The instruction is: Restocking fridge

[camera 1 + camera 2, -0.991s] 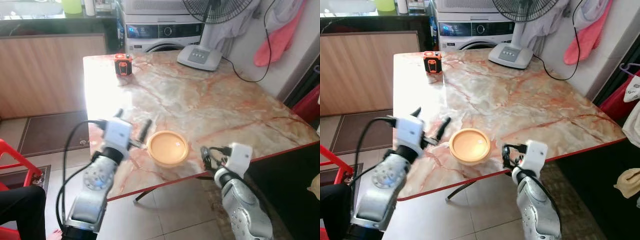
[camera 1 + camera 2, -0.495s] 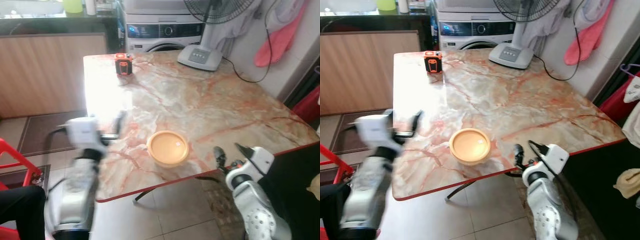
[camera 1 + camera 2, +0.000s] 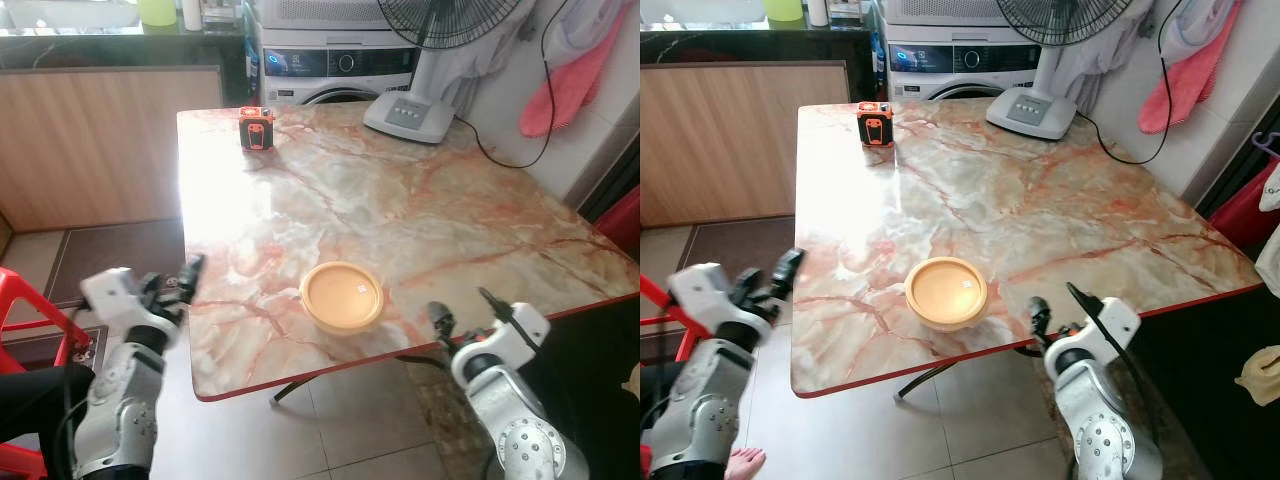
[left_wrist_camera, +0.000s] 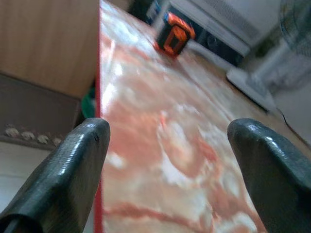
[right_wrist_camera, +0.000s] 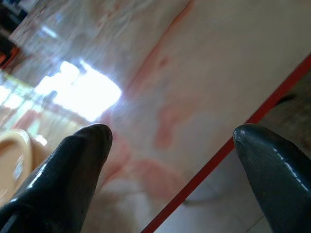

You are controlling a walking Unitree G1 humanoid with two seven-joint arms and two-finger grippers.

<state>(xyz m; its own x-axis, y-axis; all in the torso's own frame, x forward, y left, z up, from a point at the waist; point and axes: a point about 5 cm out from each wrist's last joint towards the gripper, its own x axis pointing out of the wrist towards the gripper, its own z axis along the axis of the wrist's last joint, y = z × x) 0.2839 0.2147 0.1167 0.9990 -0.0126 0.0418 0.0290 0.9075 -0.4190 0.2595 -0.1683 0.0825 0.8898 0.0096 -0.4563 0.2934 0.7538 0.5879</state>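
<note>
A round yellow-orange lidded bowl point(image 3: 342, 297) sits on the marble table point(image 3: 400, 210), close to its red-trimmed front edge. My left gripper point(image 3: 170, 282) hangs open and empty just off the table's left edge, level with the bowl. The left wrist view looks along the tabletop between its two fingers point(image 4: 68, 170). My right gripper point(image 3: 466, 312) is open and empty at the front edge, right of the bowl and apart from it. In the right wrist view the bowl point(image 5: 12, 160) shows beside one fingertip.
An orange-black device point(image 3: 256, 128) stands at the table's far left corner, and a fan base point(image 3: 407, 115) with a black cable sits at the back. A washing machine point(image 3: 330, 65) is behind the table. A red chair point(image 3: 30, 330) and a person's foot point(image 3: 735, 462) are at lower left.
My left arm has pulled back from beside the bowl to beyond the table's left edge. My right gripper has opened and shifted right. The bowl has stayed put.
</note>
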